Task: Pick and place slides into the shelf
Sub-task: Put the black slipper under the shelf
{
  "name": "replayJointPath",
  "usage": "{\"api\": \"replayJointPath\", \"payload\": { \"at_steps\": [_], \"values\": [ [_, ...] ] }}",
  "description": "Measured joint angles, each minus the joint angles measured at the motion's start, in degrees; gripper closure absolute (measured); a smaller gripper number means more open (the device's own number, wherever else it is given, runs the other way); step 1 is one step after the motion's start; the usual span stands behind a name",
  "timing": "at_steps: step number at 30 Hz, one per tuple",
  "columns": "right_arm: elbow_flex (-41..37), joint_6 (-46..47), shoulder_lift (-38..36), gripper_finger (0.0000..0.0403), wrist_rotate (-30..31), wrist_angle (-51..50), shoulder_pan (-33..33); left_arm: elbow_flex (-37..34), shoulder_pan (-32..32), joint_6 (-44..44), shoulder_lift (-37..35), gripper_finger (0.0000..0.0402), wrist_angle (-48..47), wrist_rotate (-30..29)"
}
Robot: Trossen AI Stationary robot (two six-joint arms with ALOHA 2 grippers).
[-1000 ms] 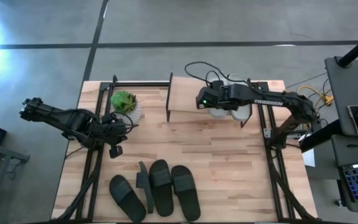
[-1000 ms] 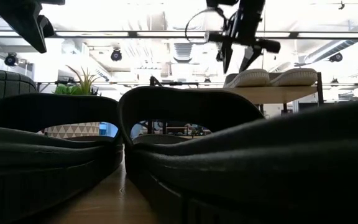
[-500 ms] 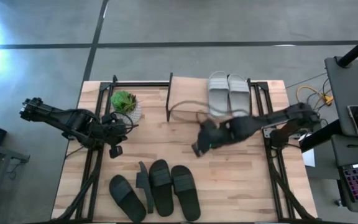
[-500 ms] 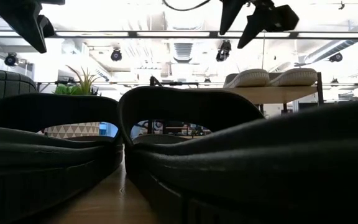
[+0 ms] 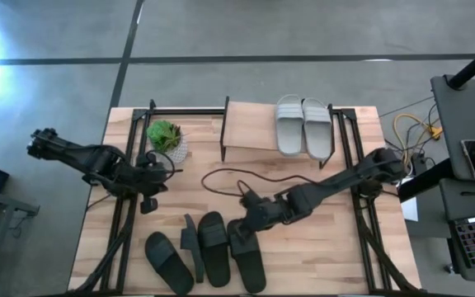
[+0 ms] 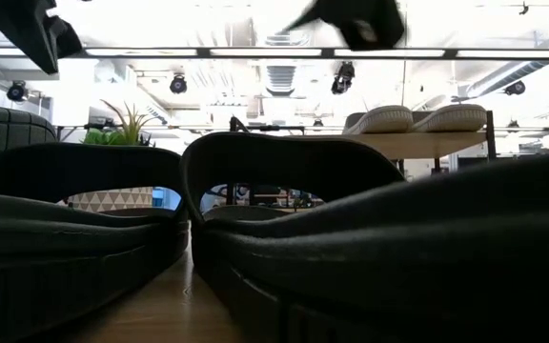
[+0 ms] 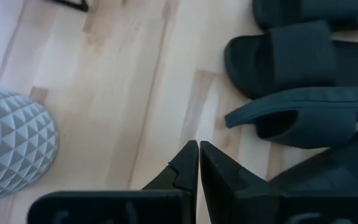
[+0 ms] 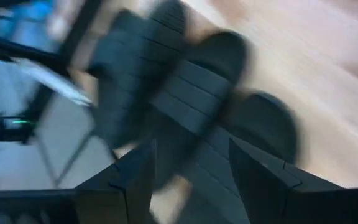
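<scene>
Two light grey slides [image 5: 304,125] lie side by side on the right end of the shelf's plank [image 5: 250,128], soles down; the low view shows them [image 6: 413,118] there too. Several black slides [image 5: 213,252] lie near the table's near edge, one of them [image 5: 191,246] on its side. My right gripper [image 5: 244,224] is open and hovers above the black slides [image 8: 185,106], high over them in the low view [image 6: 351,19]. My left gripper [image 5: 148,204] is shut and waits at the left, above bare table [image 7: 198,155].
A small potted plant [image 5: 167,139] in a grey patterned pot [image 7: 11,143] stands left of the shelf. Black frame rails [image 5: 126,206] run along the table's left and right sides. A loose cable [image 5: 221,175] loops over the table's middle.
My right gripper has left the grey slides on the shelf and swept toward the table's near edge and left, ending above the black slides. The grey slides have stayed on the plank.
</scene>
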Motion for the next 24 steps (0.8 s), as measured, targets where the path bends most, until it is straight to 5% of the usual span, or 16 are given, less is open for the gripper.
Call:
{"api": "replayJointPath", "payload": {
  "at_steps": [6,15,18,24],
  "values": [
    [10.51,-2.41,6.00,0.0223,-0.08,-6.79,-0.09,-0.45,-4.95,-1.90,-3.41,0.0400,4.40,0.02],
    [22.75,19.65,16.01,0.0227,-6.70,-25.68,3.86,-3.71,-12.46,-10.96,-7.26,0.0400,5.14,-2.83],
    [25.65,31.26,18.51,0.0227,-1.37,-26.66,7.01,-5.43,-14.21,-12.36,-8.15,0.0400,5.44,-3.00],
    [29.86,48.57,22.51,0.0227,19.48,-26.58,12.14,-8.81,-17.61,-9.64,-9.72,0.0400,12.32,-2.79]
  ]
}}
